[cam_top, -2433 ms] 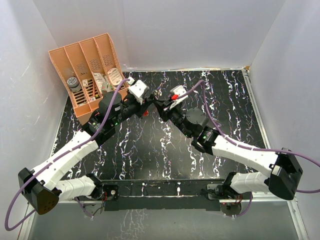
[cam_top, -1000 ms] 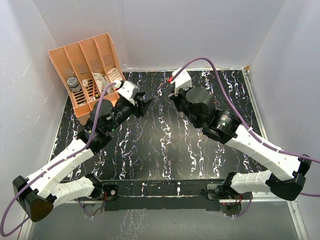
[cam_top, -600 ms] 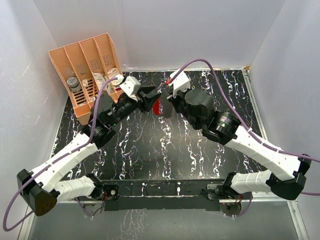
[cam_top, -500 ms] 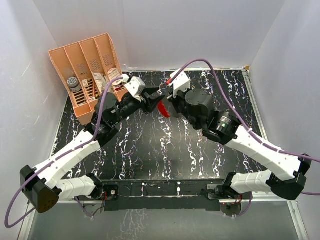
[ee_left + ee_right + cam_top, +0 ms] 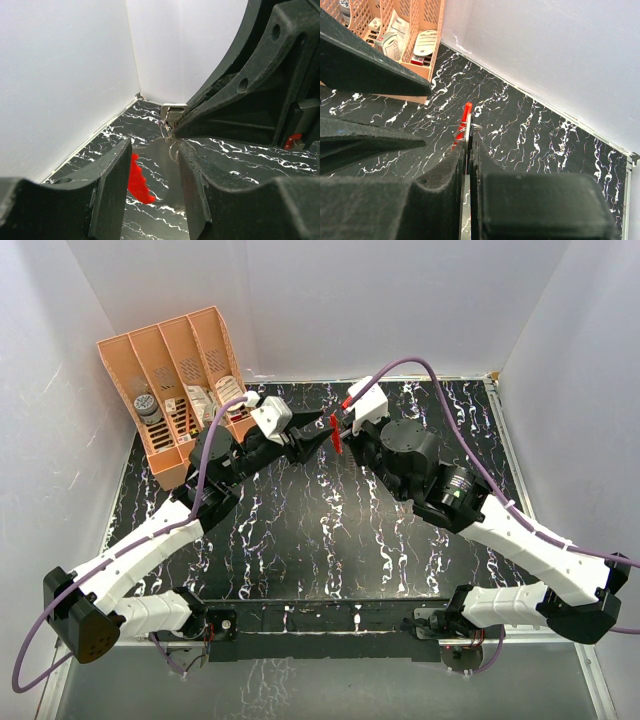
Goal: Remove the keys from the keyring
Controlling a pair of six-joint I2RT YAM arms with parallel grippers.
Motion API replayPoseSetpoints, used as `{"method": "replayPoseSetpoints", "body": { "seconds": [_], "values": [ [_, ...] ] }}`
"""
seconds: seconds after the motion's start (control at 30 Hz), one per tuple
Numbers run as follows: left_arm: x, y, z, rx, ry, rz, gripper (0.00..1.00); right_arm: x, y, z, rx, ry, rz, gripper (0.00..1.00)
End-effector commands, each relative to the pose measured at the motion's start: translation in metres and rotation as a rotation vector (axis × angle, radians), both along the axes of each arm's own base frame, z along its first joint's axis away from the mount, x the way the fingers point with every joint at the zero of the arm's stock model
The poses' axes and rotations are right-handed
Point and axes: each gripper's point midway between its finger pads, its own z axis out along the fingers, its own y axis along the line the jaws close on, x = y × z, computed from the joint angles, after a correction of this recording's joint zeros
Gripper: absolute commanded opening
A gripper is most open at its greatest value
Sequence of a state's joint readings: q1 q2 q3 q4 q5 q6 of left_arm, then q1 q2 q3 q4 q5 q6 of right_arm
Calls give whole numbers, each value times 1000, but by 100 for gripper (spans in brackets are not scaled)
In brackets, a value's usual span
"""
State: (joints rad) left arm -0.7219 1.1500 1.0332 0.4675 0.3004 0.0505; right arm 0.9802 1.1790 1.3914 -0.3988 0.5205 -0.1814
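At the far left stands the peach organiser (image 5: 172,380), close behind the left arm's wrist, an edge to mind if that arm swings outward. The left gripper (image 5: 310,441) is held up off the table (image 5: 300,540) with its fingers apart and nothing between them, aimed at the other arm's tool. Straight ahead of it, in the left wrist view, the small silver key (image 5: 173,112) sits just against the right gripper's black body, with the thin metal ring (image 5: 173,149) hanging below it. The keyring (image 5: 466,116) is in the air over the back middle of the table. Its red tag pokes out past the tips of the right gripper (image 5: 468,146), whose jaws are pressed together on the key.

The step in hand looks like taking hold of the ring or tag. It would go best if the left fingers advance slowly, centre on the ring or tag — not the key — and close squarely before any pull, while the right arm holds the key steady. The two tools are very near each other, so a knock between them is the risk. Rightward, the table runs bare to the side wall (image 5: 570,390) — room to draw apart.
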Motion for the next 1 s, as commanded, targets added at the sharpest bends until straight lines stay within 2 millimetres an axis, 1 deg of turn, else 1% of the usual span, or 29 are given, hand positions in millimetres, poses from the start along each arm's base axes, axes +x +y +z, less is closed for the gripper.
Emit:
{"method": "replayPoseSetpoints", "body": {
  "seconds": [0.0, 0.17, 0.3, 0.4, 0.47, 0.5, 0.6, 0.67, 0.8, 0.87, 0.93, 0.97],
  "values": [
    [-2, 2, 20, -38, -75, -2, 40, -6, -2, 40, 118, -78, 17, 0],
    [8, 3, 20, -41, -90, 39, 34, -9, 2, 43, 123, -79, 41, 0],
    [14, 0, 17, -18, -92, 46, 33, -12, 5, 46, 107, -75, 64, 0],
    [16, 0, 14, -1, -85, 59, 32, -11, 5, 47, 47, -49, 58, 0],
    [16, 8, 15, -12, -88, 91, 32, -12, 5, 47, -6, -27, 59, 0],
    [16, 13, 14, -19, -90, 111, 32, -12, 6, 43, -47, -10, 63, 0],
    [16, 25, 12, -27, -88, 164, 32, -16, 2, 47, -86, -12, 75, 0],
    [16, 30, 8, -17, -81, 185, 32, -20, -2, 51, -99, -33, 97, 0],
    [12, 39, 4, -4, -70, 207, 31, -34, -1, 51, -167, -63, 208, 0],
    [11, 44, 3, -10, -70, 223, 32, -39, -1, 46, -219, -30, 242, 0],
    [8, 49, 5, -19, -73, 233, 32, -40, -1, 38, -287, 18, 254, 0],
    [6, 50, 7, -25, -75, 231, 32, -39, 1, 31, -321, 46, 259, 0]
  ]
}}
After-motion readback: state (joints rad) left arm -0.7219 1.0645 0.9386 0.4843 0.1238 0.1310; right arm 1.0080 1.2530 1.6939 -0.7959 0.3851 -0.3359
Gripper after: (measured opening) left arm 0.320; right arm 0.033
